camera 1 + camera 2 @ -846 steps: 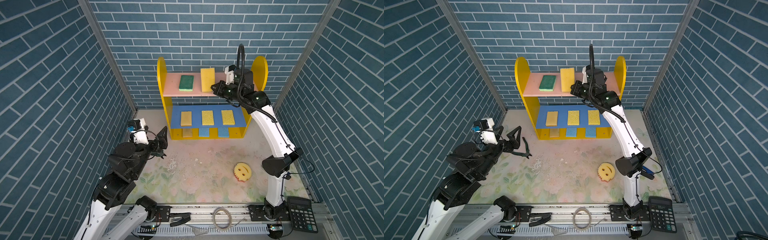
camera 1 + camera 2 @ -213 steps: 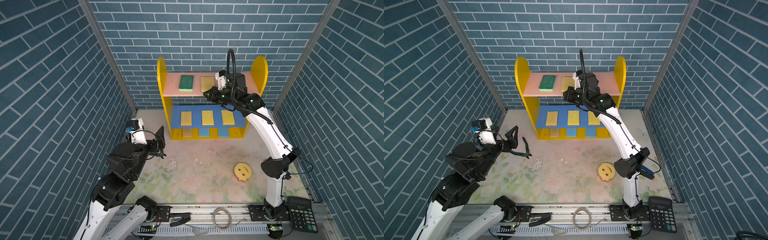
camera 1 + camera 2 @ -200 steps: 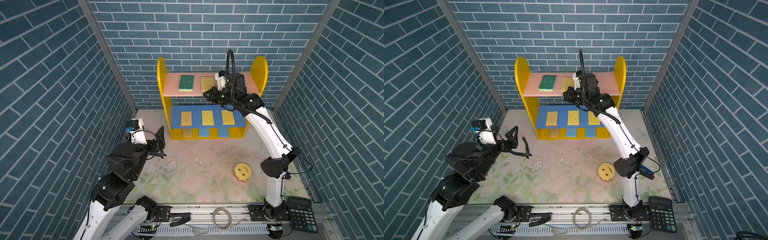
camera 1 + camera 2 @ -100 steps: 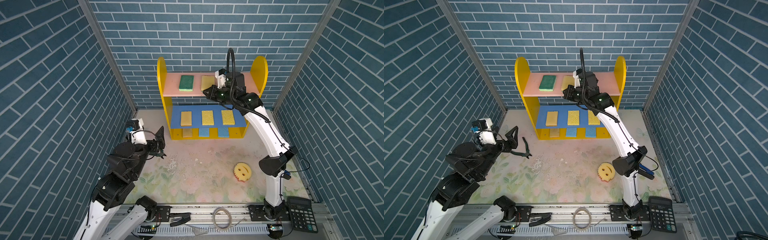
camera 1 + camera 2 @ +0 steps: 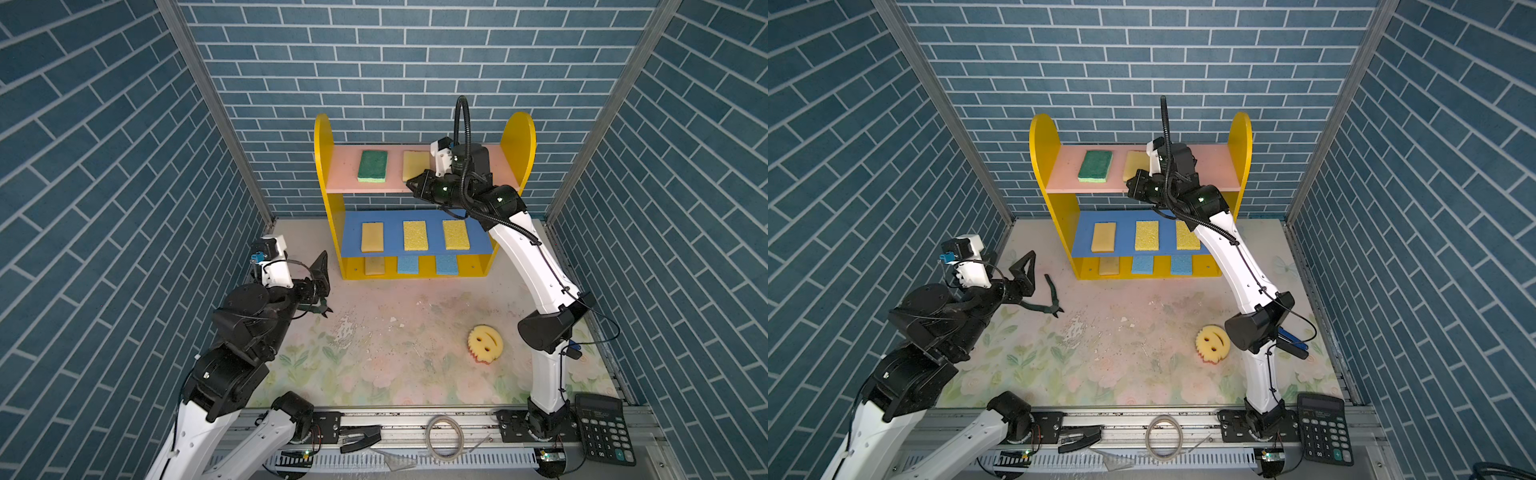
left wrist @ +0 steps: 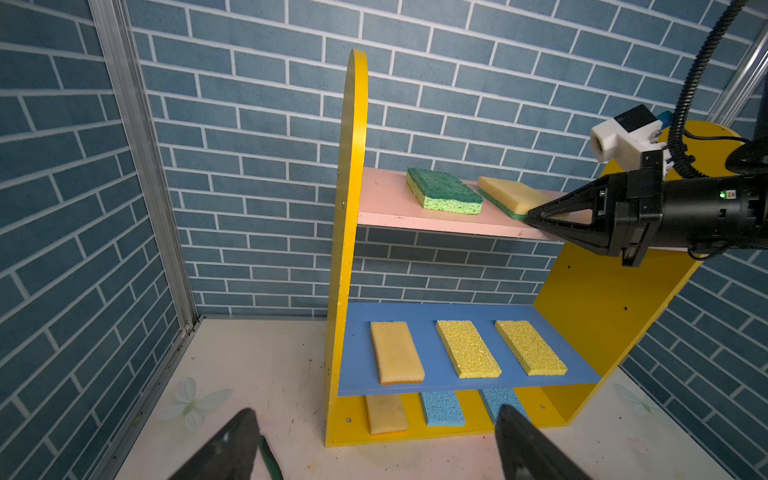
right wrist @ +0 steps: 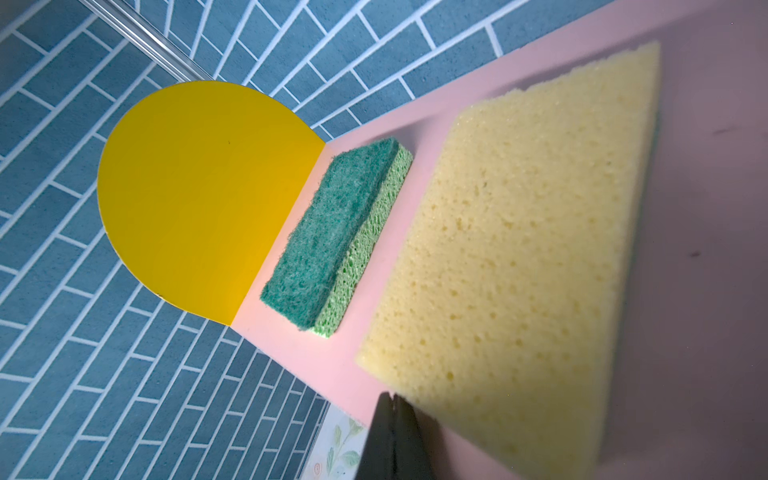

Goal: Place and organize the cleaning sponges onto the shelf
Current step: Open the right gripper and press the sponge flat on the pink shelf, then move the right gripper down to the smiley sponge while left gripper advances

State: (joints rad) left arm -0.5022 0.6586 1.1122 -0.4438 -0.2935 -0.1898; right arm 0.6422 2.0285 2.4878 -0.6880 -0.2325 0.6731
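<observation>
The right gripper (image 5: 1129, 185), jaws closed, is held at the front edge of the shelf (image 5: 1239, 158) top board, just beside a pale sponge (image 5: 1133, 163). A smiley sponge (image 5: 1212, 343) is seen lying on the table (image 5: 1121, 361).

Floral tabletop (image 5: 374, 353) bearing smiley sponge (image 5: 485, 343) and shelf (image 5: 517, 137), two sponges (image 5: 372, 166) on pink board (image 5: 343, 170), three on blue, three on base (image 5: 473, 268)

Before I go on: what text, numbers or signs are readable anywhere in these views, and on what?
No text reads clearly.
Black desk calculator: a small line under its display and key marks, too small to read.
Round yellow smiley-face sponge: face only, no letters.
Yellow, pink and blue wooden shelf: no markings seen.
</observation>
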